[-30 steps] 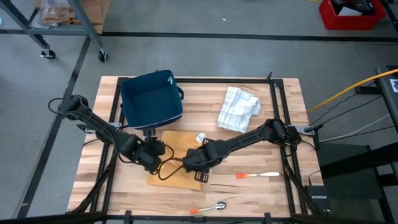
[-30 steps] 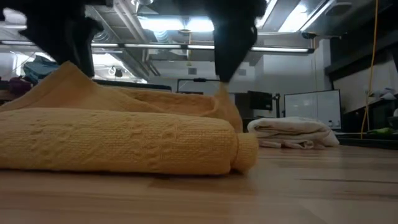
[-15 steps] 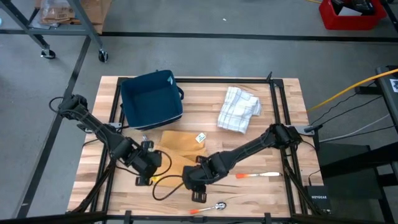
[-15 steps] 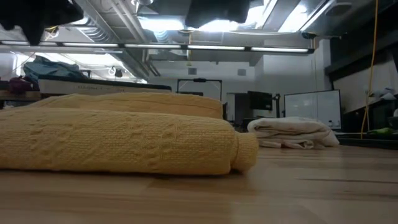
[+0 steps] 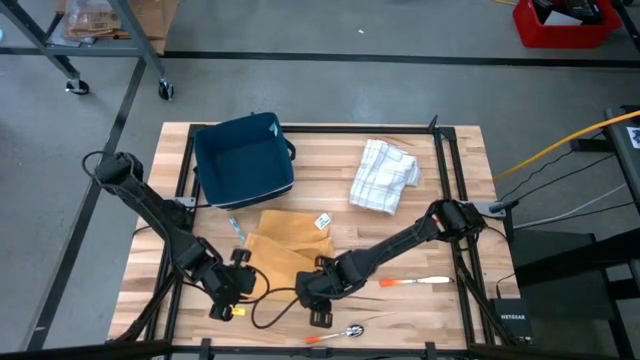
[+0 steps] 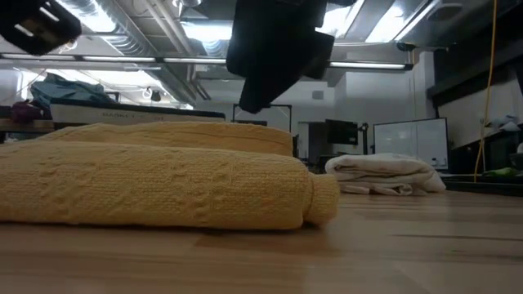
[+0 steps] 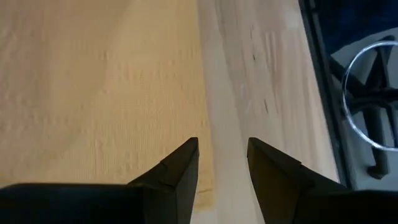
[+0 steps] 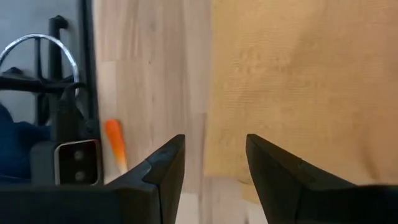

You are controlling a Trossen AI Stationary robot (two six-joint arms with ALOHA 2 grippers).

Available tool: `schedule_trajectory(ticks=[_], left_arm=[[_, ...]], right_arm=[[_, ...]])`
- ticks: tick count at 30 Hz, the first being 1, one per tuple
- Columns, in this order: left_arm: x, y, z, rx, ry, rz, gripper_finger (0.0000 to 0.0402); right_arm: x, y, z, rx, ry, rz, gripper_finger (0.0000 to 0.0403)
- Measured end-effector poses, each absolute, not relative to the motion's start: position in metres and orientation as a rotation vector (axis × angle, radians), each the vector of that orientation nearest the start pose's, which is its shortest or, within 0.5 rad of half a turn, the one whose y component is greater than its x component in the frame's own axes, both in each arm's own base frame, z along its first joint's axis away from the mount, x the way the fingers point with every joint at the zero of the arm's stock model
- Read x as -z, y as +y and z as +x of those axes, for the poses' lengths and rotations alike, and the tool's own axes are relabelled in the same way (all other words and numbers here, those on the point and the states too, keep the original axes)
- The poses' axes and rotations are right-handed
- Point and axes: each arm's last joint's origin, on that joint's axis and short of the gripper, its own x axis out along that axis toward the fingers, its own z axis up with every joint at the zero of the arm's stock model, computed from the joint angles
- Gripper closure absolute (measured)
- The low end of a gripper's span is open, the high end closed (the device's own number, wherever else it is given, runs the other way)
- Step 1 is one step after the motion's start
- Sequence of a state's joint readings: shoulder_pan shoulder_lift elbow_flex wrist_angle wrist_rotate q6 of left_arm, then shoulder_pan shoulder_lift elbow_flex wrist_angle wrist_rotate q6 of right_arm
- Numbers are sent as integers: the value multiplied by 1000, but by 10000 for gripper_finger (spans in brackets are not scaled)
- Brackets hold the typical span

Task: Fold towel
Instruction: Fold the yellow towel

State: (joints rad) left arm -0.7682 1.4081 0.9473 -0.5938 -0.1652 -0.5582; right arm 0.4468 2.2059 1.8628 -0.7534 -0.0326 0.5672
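Note:
The yellow towel [image 5: 287,247] lies folded in layers on the wood table, its rolled fold [image 6: 155,194] facing the near edge. My left gripper [image 5: 232,286] hovers open off the towel's near left corner; in its wrist view the open gripper [image 7: 222,152] straddles the towel's edge [image 7: 106,93]. My right gripper [image 5: 318,286] hovers open at the towel's near right corner; in its wrist view the gripper [image 8: 215,149] straddles the towel's edge [image 8: 298,81]. In the low view both are raised clear: left gripper [image 6: 37,24], right gripper [image 6: 274,41].
A blue bin [image 5: 243,160] stands on the far left. A white checked cloth [image 5: 385,175] lies bunched on the far right, also low behind the towel [image 6: 384,174]. An orange-handled utensil [image 5: 415,282] and a spoon [image 5: 338,332] lie near the near edge. A black cable [image 5: 268,305] loops between the grippers.
Both grippers have let go of the towel's raised edge and drawn back toward the table's near edge. The two lifted peaks of the towel have dropped, and its upper layer now lies flat on the folded stack.

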Motion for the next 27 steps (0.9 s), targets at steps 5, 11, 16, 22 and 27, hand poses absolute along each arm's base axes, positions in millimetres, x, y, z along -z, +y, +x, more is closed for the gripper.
schedule_trajectory(ticks=[5,11,16,22,27], left_arm=[[-210,-189,197,279,1042,-2,272],[-192,-194,198,295,1064,73,272],[-177,-196,202,288,1100,146,272],[-162,-199,204,268,1147,185,267],[-156,-199,205,261,1164,194,238]], right_arm=[[-201,210,426,-163,1138,302,229],[-192,222,419,-189,1135,286,229],[-182,228,412,-172,1153,249,229],[-171,228,412,-192,1125,238,229],[-168,225,413,-186,1124,240,229]])
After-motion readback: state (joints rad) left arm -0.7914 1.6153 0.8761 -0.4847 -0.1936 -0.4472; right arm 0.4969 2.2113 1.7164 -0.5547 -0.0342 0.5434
